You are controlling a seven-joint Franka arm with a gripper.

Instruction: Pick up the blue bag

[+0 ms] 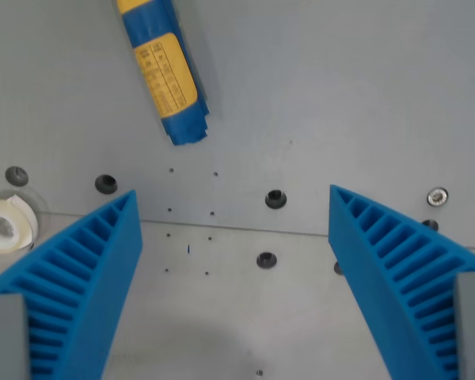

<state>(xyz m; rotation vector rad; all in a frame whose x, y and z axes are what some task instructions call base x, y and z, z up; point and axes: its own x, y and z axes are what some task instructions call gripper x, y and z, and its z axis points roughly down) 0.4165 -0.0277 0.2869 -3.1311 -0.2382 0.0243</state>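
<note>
Right now you're on the approach: your claw (233,198) gapes wide and holds nothing, while the blue bag (165,67) lies on the table (356,95) ahead, toward the wrist view's upper left. Next, I'd judge, move forward over it and descend.

Two blue ribbed, tapering fingers (87,285) on grey mounts.
</note>
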